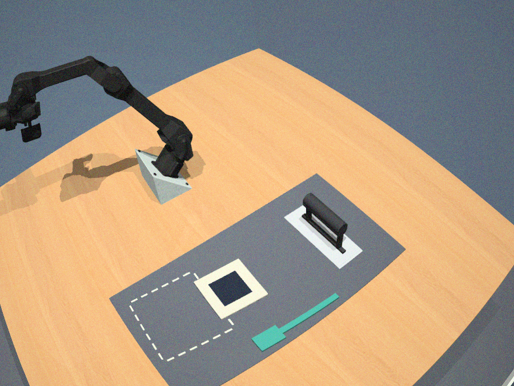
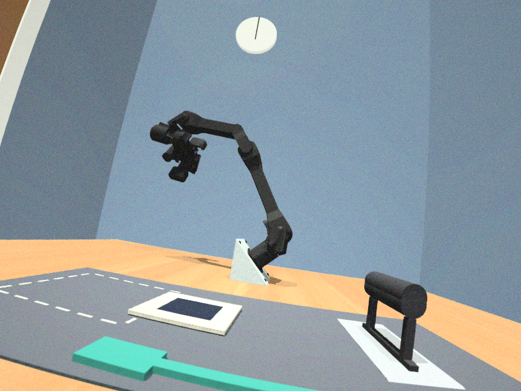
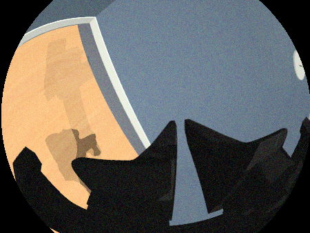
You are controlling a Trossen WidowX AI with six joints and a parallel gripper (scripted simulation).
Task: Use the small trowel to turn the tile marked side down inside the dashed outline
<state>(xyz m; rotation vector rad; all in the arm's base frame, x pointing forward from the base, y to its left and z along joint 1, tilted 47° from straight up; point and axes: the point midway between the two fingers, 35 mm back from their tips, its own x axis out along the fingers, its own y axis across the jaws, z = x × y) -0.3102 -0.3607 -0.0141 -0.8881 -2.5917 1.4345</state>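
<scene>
The cream tile (image 1: 229, 288) (image 2: 190, 308) lies flat on the grey mat (image 1: 249, 249) with its dark blue marked square up, overlapping the right side of the dashed outline (image 1: 171, 358) (image 2: 84, 315). A trowel (image 1: 324, 212) (image 2: 395, 294) with a black bar handle above a pale flat plate rests at the mat's far right. A teal tool (image 1: 268, 337) (image 2: 120, 357) with a flat square blade and a long thin handle lies near the mat's front edge. My gripper (image 2: 186, 168) (image 3: 179, 125) is shut, with nothing between its fingertips, high and far left of the tools.
The arm's pale wedge base (image 1: 172, 192) (image 2: 246, 269) stands on the wooden table (image 1: 232, 124) behind the mat. The arm arches up and out to the left. A round white clock (image 2: 256, 35) (image 3: 299, 65) hangs on the blue wall.
</scene>
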